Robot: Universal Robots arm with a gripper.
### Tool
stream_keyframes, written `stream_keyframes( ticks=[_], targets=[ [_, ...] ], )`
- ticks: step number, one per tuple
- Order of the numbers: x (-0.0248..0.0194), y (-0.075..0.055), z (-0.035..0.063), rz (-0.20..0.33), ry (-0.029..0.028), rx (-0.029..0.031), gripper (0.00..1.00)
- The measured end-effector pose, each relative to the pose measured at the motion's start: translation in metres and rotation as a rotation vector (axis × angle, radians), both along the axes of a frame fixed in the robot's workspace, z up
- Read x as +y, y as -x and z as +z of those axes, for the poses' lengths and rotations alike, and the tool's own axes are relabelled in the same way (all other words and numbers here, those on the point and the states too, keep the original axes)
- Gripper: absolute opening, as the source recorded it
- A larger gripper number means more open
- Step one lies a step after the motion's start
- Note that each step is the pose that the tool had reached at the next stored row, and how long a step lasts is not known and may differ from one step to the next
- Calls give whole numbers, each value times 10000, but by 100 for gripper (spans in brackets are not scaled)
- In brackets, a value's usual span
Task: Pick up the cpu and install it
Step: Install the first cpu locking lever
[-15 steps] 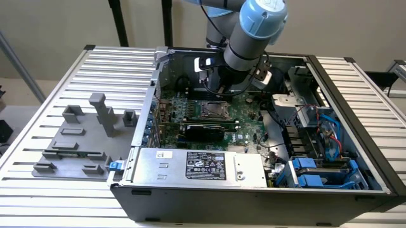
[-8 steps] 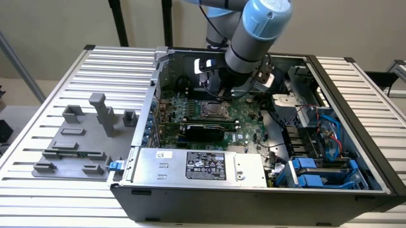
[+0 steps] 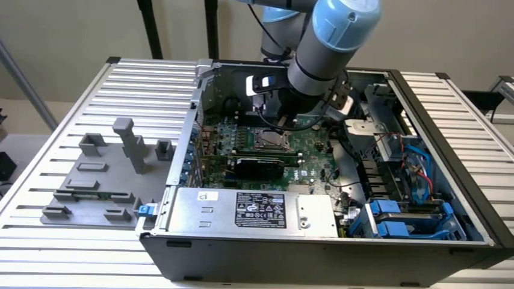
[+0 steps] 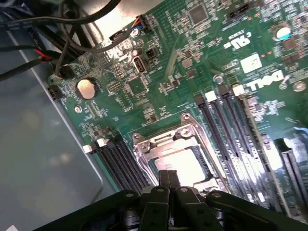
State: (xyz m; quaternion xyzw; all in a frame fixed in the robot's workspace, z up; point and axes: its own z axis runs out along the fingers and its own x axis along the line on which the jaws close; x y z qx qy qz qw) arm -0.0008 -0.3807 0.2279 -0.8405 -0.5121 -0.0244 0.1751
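Note:
The cpu (image 4: pixel 184 161) appears as a pale silvery square lying flat inside the metal socket frame (image 4: pixel 142 144) of the green motherboard (image 4: pixel 159 62). My gripper (image 4: pixel 168 180) hangs just above the socket's near edge. Its two dark fingers are pressed together and nothing shows between them. In the exterior view the arm reaches down into the open computer case (image 3: pixel 449 150), and the gripper (image 3: pixel 283 124) sits right over the socket (image 3: pixel 273 140) in the middle of the board.
Black memory slots (image 4: pixel 231 125) flank the socket on both sides. Loose cables (image 4: pixel 48 24) run along the case wall. A power supply (image 3: pixel 249 211) and blue drive bays (image 3: pixel 401 220) fill the case front. A grey fixture plate (image 3: pixel 96 180) with blocks lies at the exterior view's left.

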Motion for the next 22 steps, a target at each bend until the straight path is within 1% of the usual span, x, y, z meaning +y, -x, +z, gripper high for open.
stream_keyframes(
  ticks=[2, 4, 8, 12, 15, 19, 22],
  targets=[
    [-54, 0, 50, 0, 0, 0, 11],
    [-89, 10, 86, -2, 0, 0, 11],
    [-136, 119, 123, 1, 0, 0, 11],
    [-189, 243, 132, 0, 0, 0, 11],
    [-212, 289, 132, -3, 1, -1, 11],
    [-222, 317, 132, -33, 17, 1, 11],
    [-226, 336, 132, -60, 66, 2, 11]
  ],
)
